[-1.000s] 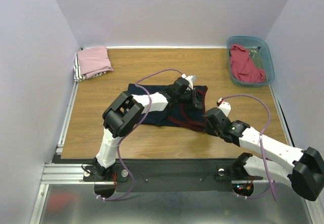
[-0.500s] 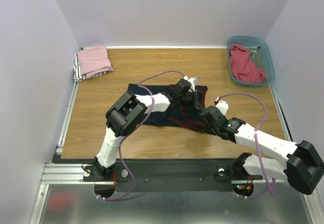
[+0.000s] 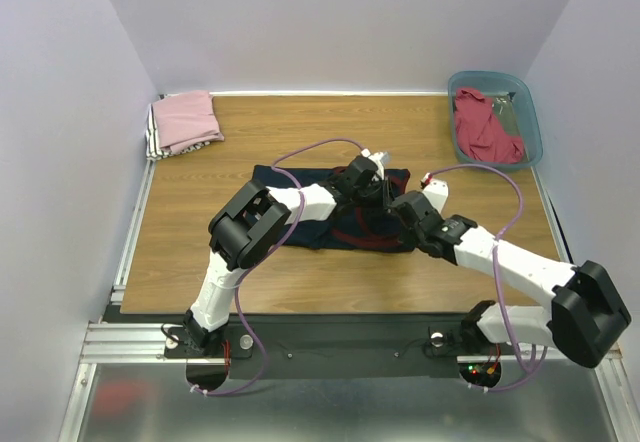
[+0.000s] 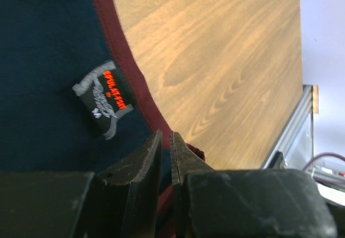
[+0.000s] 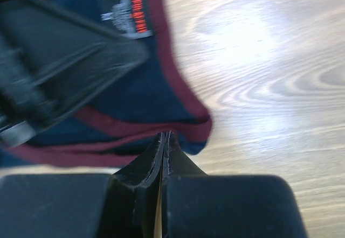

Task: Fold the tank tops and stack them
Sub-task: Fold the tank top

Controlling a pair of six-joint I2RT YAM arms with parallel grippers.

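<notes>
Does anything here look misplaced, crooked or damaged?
Nothing stands out. The navy jersey lies mid-table, its hem pinched by the left gripper and right gripper; the pink stack is neat; the red top sits in the bin.

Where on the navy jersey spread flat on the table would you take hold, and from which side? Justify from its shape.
I would take the navy jersey at its maroon-trimmed corner on the right arm's side, coming in low over the bare table. The cloth lies flat, so only an edge offers a lip, and this corner juts out clear.
</notes>
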